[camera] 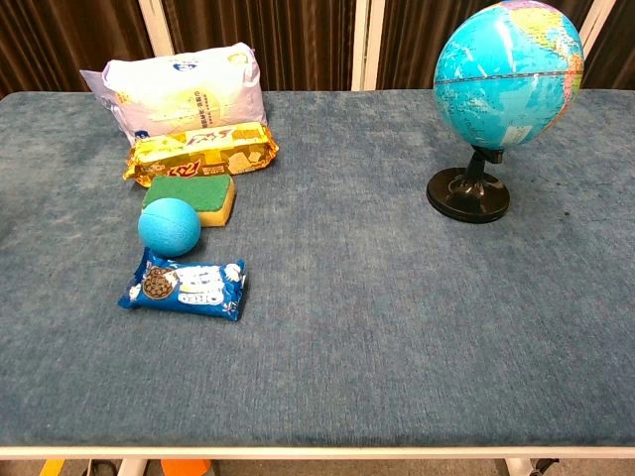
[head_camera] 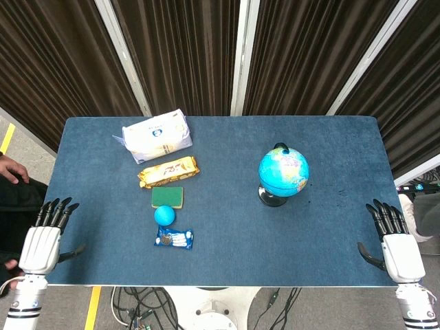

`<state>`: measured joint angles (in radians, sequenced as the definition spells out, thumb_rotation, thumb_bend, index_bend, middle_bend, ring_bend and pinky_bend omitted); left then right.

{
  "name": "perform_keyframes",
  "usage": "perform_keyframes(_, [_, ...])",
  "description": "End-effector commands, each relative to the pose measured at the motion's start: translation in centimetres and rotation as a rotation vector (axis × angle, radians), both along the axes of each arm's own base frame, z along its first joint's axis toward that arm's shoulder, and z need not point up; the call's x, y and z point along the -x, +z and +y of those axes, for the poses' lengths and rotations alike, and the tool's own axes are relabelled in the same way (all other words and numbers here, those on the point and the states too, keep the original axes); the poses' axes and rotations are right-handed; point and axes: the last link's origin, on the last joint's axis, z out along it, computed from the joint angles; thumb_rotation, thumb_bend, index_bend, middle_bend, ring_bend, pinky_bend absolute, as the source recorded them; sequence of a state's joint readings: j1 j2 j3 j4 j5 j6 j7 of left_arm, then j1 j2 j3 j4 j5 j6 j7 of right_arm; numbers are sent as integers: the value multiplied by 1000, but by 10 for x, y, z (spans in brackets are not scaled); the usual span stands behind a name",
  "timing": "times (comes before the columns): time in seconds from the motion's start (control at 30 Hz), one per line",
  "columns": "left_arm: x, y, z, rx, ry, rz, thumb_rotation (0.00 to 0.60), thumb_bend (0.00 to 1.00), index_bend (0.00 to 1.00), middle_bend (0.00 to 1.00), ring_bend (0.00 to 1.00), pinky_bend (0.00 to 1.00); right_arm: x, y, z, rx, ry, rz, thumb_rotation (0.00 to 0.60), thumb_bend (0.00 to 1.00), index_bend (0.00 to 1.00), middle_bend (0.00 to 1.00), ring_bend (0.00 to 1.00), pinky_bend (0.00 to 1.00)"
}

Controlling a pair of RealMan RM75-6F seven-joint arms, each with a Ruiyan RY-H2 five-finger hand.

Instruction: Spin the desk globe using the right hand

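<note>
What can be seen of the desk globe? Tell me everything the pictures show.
The desk globe is a glossy, mostly blue sphere with multicoloured landmasses, held in a black arc on a short stem above a round black base. It looks like plastic. It stands upright on the right half of the blue table, axis tilted, apart from the other items. Nothing touches it; the right hand hovers above the table's near right edge.

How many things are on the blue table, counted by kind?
Snack packets: 2 (golden wrapper, blue cookie pack)
White tissue pack: 1
Green-and-yellow sponge: 1
Small blue ball: 1
Blue desk globe on black stand: 1
Total: 6
</note>
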<state>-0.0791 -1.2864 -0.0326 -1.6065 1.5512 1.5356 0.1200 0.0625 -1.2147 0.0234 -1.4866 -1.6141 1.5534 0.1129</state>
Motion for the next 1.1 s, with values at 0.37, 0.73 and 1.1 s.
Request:
perform_keyframes(0.37, [1,-4,2,26,9,4,600,57,155,78,0,80,-13,-6,-3,-15,41,-1,600,223,0,0,0,0])
perform_keyframes(0.73, [6,-9,-1,42,24,10,600,57,156,78,0,80,-75,-14,-33,-38,253,51,600,223,0,0,0,0])
perform_keyframes(1.1, [15,-14,-1,63,47,7,600,57,156,78,0,80,-113,-43,-73,-88,328,64,600,258,0,0,0,0])
